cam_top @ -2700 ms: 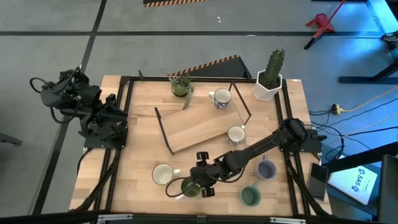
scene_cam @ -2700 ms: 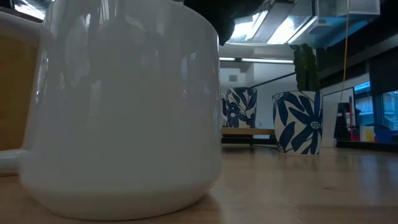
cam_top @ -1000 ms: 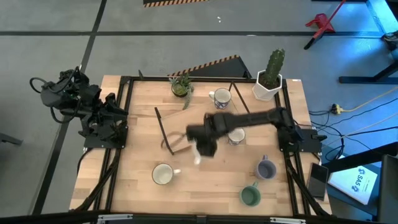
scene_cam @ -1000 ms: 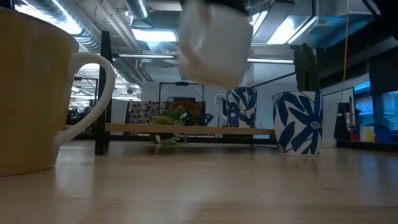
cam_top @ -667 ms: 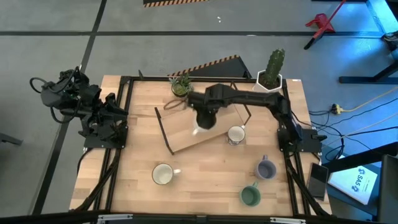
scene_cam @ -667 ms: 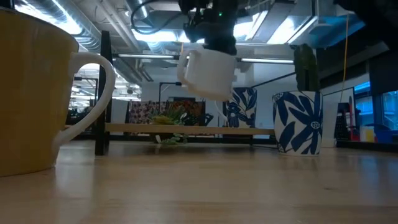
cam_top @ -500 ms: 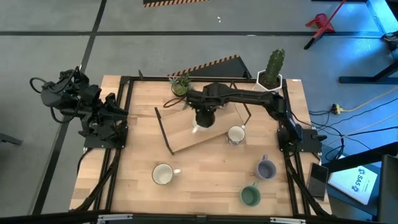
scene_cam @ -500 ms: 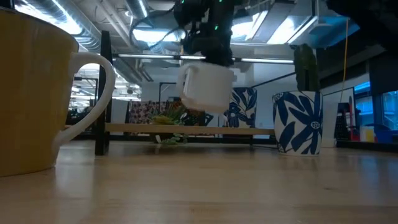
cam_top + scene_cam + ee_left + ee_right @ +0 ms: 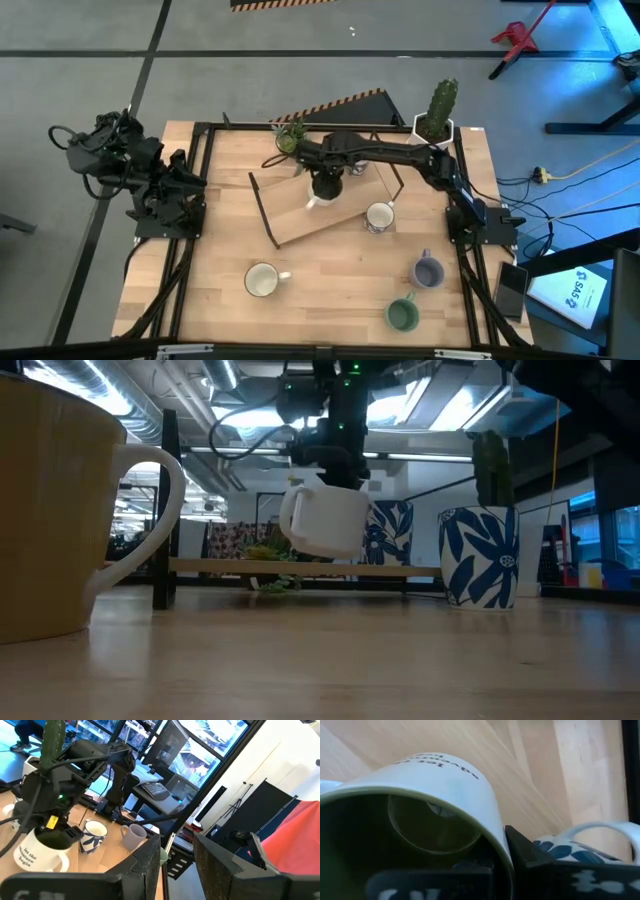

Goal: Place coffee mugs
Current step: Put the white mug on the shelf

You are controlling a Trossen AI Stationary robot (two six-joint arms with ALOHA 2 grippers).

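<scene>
The right arm's tool (image 9: 322,186) holds a printed white ceramic mug (image 9: 323,521) by its rim, one finger inside the cup, lifted and tilted above the raised wooden shelf board (image 9: 310,215) at the far middle of the wooden tabletop (image 9: 225,260). A blue-and-white patterned mug (image 9: 386,531) sits just beside it on the shelf. Another white mug (image 9: 379,216) stands at the board's right edge, a yellow mug (image 9: 262,280) near the front. The left arm's tool (image 9: 170,175) rests folded at the tabletop's left edge, fingers (image 9: 215,865) parted, holding nothing.
</scene>
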